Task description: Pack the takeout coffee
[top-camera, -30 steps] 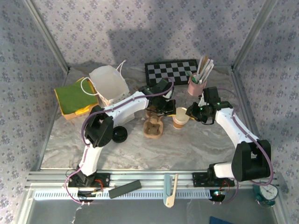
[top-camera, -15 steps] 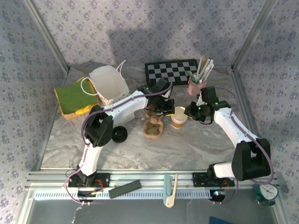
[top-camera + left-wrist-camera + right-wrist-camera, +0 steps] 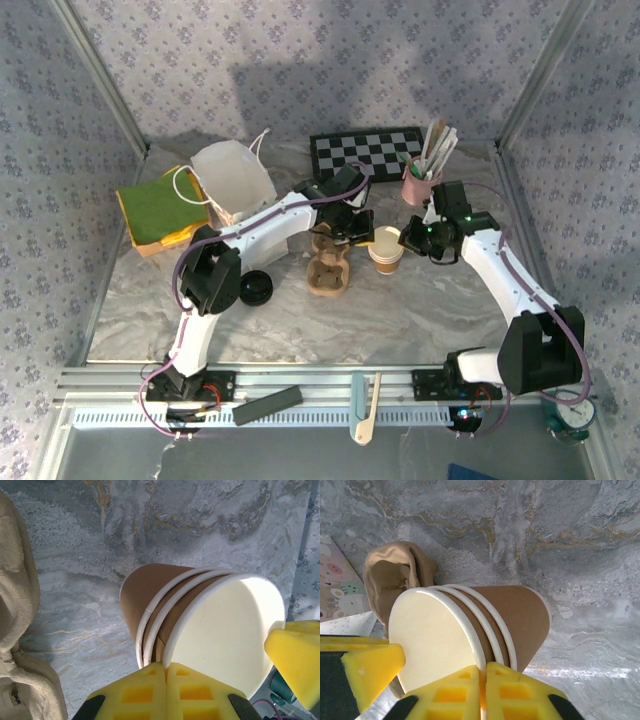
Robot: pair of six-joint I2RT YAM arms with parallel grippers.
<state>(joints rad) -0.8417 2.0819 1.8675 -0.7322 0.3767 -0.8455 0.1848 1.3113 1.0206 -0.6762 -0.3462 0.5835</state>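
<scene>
The takeout coffee is a stack of three nested tan kraft cups (image 3: 386,250) with white rims, standing open on the marble table. Its round black lid (image 3: 257,288) lies apart near the left arm. My left gripper (image 3: 366,233) is shut on the stack's left rim. Close up, the left gripper (image 3: 165,667) pinches the topmost cup's rim (image 3: 200,607). My right gripper (image 3: 406,240) is shut on the opposite rim. In the right wrist view the right gripper (image 3: 482,672) clamps the top rim of the cups (image 3: 470,625).
The brown pulp cup tray (image 3: 328,270) sits just left of the cups. A pink cup of stirrers (image 3: 422,180) and a checkerboard (image 3: 365,152) stand behind. A white bag (image 3: 232,180) and a green cloth on a yellow box (image 3: 160,210) are at the back left.
The cup stack and the right gripper shifted slightly left, then back right. The left gripper has stayed shut on the rim; the right gripper has closed on it.
</scene>
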